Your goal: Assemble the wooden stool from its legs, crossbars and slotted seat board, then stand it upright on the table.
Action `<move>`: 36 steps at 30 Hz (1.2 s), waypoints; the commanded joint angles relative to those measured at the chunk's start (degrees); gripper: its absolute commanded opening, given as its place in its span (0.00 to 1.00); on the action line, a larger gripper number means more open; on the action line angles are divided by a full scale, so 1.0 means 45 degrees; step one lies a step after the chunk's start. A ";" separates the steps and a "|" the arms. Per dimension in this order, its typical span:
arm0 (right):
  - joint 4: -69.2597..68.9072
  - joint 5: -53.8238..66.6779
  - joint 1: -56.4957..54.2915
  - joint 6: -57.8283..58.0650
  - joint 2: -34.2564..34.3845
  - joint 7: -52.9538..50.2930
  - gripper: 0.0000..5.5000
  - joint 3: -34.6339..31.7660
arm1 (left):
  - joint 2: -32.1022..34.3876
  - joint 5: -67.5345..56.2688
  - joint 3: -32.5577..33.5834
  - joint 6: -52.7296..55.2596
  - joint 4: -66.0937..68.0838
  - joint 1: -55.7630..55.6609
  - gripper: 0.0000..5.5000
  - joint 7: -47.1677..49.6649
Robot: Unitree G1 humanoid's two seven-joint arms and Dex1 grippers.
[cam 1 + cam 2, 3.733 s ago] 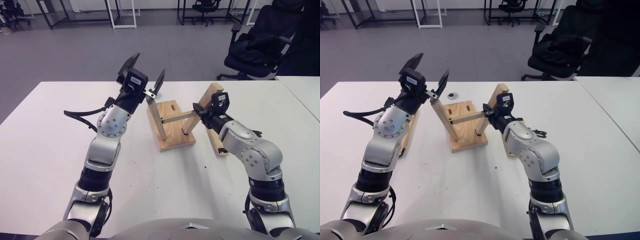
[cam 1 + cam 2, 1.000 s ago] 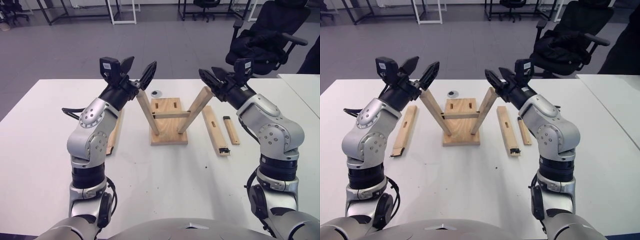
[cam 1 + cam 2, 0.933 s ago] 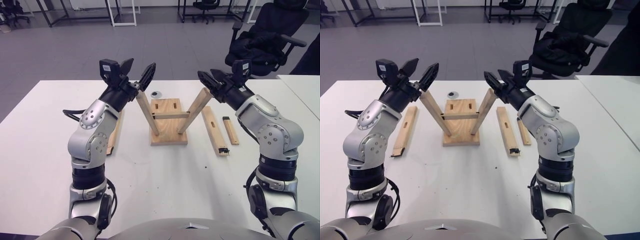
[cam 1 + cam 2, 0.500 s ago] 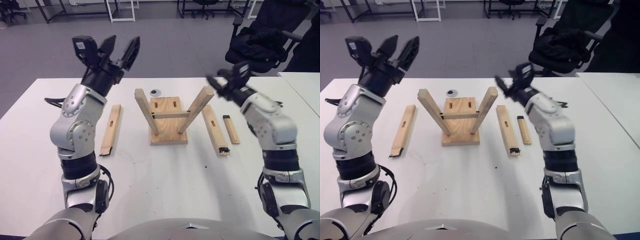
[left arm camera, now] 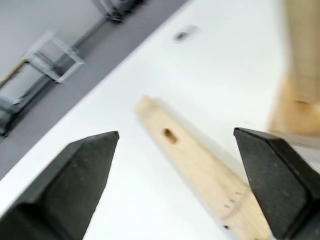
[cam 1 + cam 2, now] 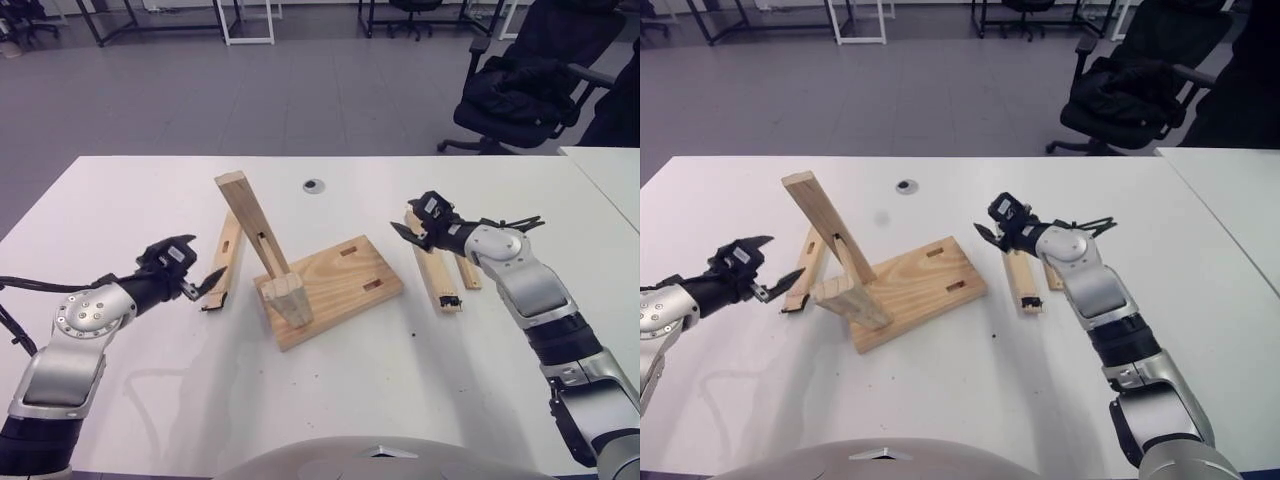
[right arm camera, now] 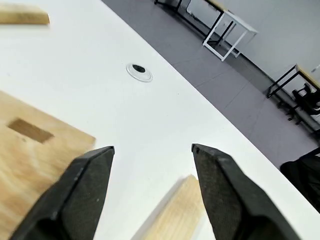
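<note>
The left gripper (image 6: 203, 268) hangs low over the table (image 6: 120, 200) with its jaws spread wide and nothing in them. In its wrist view a loose leg (image 5: 200, 165) lies flat on the far side of the gap between the fingers. From the head, that leg's near end sits just beside the lower fingertip; contact cannot be told. The right gripper (image 6: 403, 224) is also spread open and empty, low above the far end of a second loose leg (image 6: 432, 272), which lies flat on the robot's right with a short crossbar (image 6: 466, 270) just beside it on the outer side. Between the two arms the board (image 6: 335, 285) lies flat on the table, turned at an angle, two slots showing in its top. At its left corner one leg (image 6: 248, 222) rises tilted, leaning back and to the left, with a second standing leg seen end-on, joined to it by a crossbar. A round grommet (image 6: 314, 185) sits in the table beyond the board.
</note>
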 commanded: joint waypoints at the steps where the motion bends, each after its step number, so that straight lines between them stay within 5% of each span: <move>1: 0.1403 -0.1963 0.0019 -0.2115 -0.0219 0.0732 0.53 0.1554 | 0.0116 0.1113 -0.1948 0.0068 0.0021 -0.0499 0.77 -0.0505; 7: 0.1414 -0.2692 0.0608 -0.2667 -0.0619 0.2309 0.53 0.1996 | -0.0617 0.2603 -0.3806 -0.0668 0.1249 -0.1239 0.77 -0.0182; 13: -0.0631 -0.1493 0.2088 -0.1984 -0.0931 0.4761 0.53 0.1995 | -0.2016 0.2419 -0.3878 -0.1427 0.2779 -0.2283 0.77 0.0297; 19: -0.3616 0.0085 0.2979 -0.0137 -0.1705 0.5842 0.53 0.0580 | -0.4154 0.1735 -0.3558 -0.4061 0.7453 -0.5330 0.77 0.0169; 27: -0.1770 0.1162 0.1096 0.0033 -0.0503 0.4059 0.53 -0.2240 | -0.2559 0.0640 -0.0910 -0.5259 0.8029 -0.5396 0.77 -0.0221; 36: 0.5189 -0.1982 -0.1444 -0.3933 0.1387 0.1522 0.53 -0.0436 | -0.0463 -0.0024 -0.1525 -0.2859 0.2028 -0.1245 0.77 -0.2794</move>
